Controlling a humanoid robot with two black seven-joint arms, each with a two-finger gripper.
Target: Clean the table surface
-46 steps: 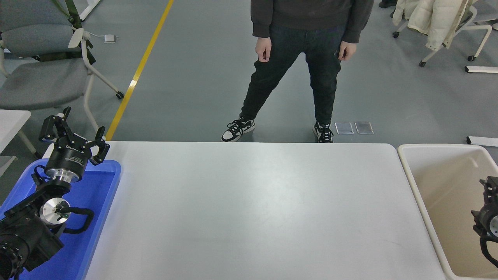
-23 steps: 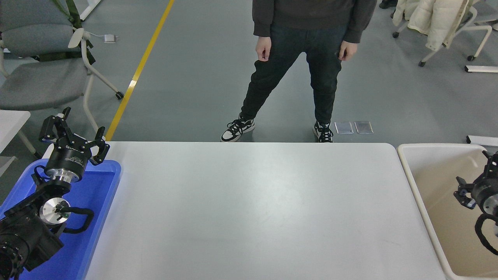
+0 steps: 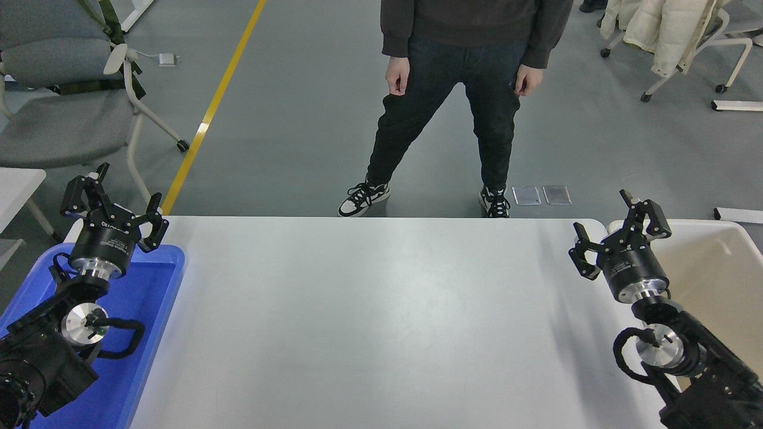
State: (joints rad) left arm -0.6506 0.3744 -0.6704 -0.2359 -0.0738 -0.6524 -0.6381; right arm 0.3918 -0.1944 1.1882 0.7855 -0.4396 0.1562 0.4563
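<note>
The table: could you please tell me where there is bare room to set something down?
The table is bare from the blue tray at its left end to the right gripper by the beige tub. It is crowded only at the ends: the left gripper is over the tray, the right arm over the table's right edge.

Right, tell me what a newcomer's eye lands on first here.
The wide white table surface fills the middle. At its ends two black grippers stand open: the left gripper above the blue tray, the right gripper beside the beige tub. A person stands beyond the far edge.
</note>
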